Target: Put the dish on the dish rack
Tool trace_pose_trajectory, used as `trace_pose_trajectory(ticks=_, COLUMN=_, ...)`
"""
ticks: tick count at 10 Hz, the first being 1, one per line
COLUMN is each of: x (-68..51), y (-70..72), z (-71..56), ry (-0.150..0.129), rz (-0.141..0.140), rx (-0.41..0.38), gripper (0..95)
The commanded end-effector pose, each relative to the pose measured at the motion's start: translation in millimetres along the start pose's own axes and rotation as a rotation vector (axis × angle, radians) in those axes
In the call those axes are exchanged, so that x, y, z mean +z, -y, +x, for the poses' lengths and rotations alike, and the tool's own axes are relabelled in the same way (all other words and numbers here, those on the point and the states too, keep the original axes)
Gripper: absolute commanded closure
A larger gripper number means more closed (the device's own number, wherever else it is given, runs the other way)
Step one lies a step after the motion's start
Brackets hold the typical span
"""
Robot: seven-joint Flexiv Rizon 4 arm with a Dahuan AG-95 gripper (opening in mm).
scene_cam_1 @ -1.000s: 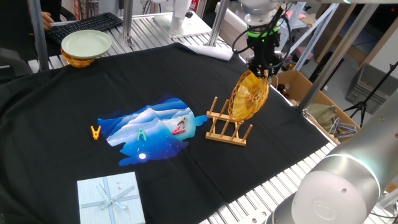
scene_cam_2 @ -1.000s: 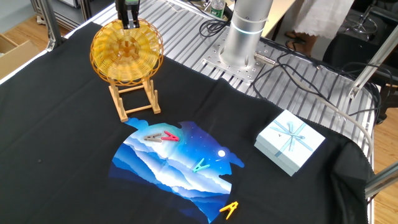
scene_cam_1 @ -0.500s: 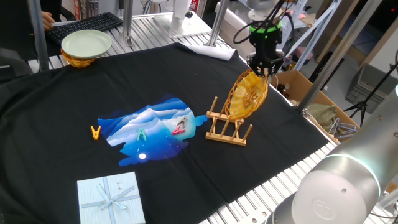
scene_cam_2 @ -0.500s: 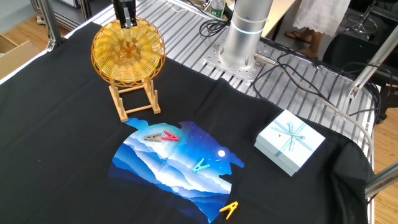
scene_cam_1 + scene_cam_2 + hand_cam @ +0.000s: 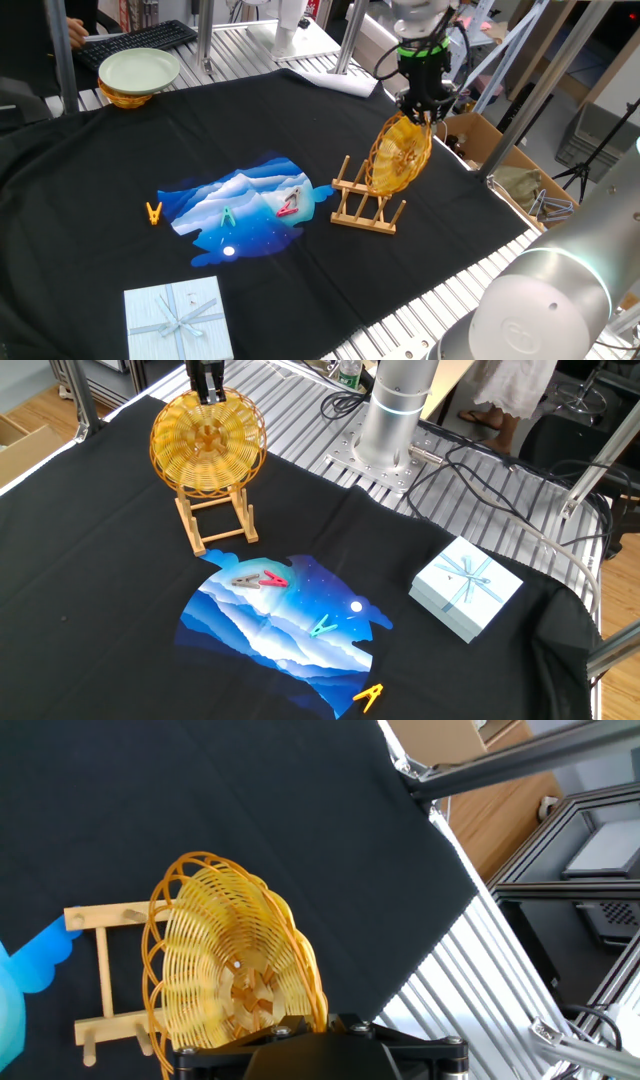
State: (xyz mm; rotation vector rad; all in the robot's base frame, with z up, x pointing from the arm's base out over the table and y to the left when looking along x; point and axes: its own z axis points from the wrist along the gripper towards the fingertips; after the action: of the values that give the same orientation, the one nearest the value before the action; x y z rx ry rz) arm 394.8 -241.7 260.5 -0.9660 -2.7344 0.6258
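The dish (image 5: 400,155) is a golden wicker basket-plate standing on edge, its lower rim down among the pegs of the light wooden dish rack (image 5: 368,212). My gripper (image 5: 426,112) is directly above it and is shut on its top rim. The other fixed view shows the dish (image 5: 209,445) face-on, upright over the rack (image 5: 215,525), with the gripper (image 5: 209,395) pinching the top edge. In the hand view the dish (image 5: 235,970) fills the lower middle, its rim runs between the jaws of the gripper (image 5: 318,1020), and the rack (image 5: 100,960) lies beyond it at the left.
A blue printed cloth (image 5: 245,208) with clothespins lies left of the rack, an orange pin (image 5: 153,212) beside it. A pale gift box (image 5: 178,318) sits near the front. A pale green plate (image 5: 139,68) is at the far left corner. The table edge and a cardboard box (image 5: 490,140) are just right of the rack.
The dish has shifted very slightly in the gripper's hold, settling over the rack. The gripper stays on the top rim.
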Motion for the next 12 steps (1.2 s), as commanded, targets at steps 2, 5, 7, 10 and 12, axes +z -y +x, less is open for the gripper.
trace_pose_trajectory(ticks=2, x=-2.8, y=-9.7, z=1.0, ry=0.0, rz=-0.035, rx=0.017, gripper=95.0)
trace_pose_trajectory(ticks=5, x=-6.4, y=-21.1, z=-0.1, ry=-0.003, rz=-0.034, rx=0.041, gripper=95.0)
trace_pose_trajectory(ticks=7, x=-6.4, y=-21.1, z=-0.1, ry=-0.01, rz=-0.026, rx=0.059, gripper=95.0)
trace_pose_trajectory(ticks=10, x=-6.4, y=-21.1, z=-0.1, ry=-0.023, rz=-0.018, rx=0.07, gripper=95.0)
trace_pose_trajectory(ticks=12, x=-6.4, y=-21.1, z=-0.1, ry=-0.024, rz=-0.008, rx=0.038, gripper=95.0)
